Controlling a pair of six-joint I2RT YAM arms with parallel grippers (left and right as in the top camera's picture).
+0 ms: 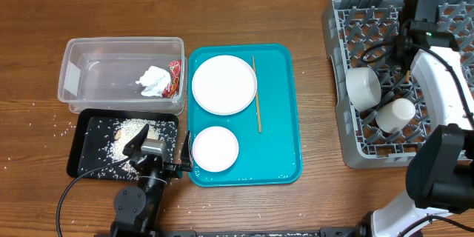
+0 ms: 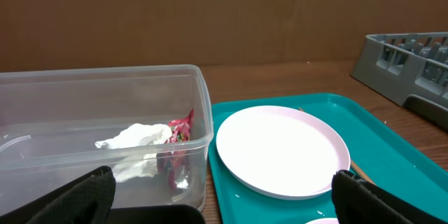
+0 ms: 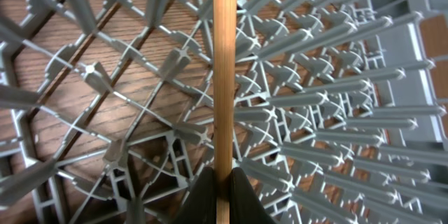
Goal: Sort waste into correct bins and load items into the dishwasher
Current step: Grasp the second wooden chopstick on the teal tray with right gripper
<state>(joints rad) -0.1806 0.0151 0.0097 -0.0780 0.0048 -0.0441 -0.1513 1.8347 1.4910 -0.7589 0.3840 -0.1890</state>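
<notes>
Right wrist: right hand (image 3: 222,185) clamped on chopstick (image 3: 224,70), its long axis running straight ahead, low over the dish rack (image 3: 315,112).
Left wrist: left hand (image 2: 224,206) spread wide, empty.

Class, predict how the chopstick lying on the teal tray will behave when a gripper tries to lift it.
The chopstick is a thin, straight wooden stick, so it is probably stiff and very light. It lies flat on the smooth tray, so a nudge may make it slide or roll. Its low profile likely makes it hard to pinch.
</notes>
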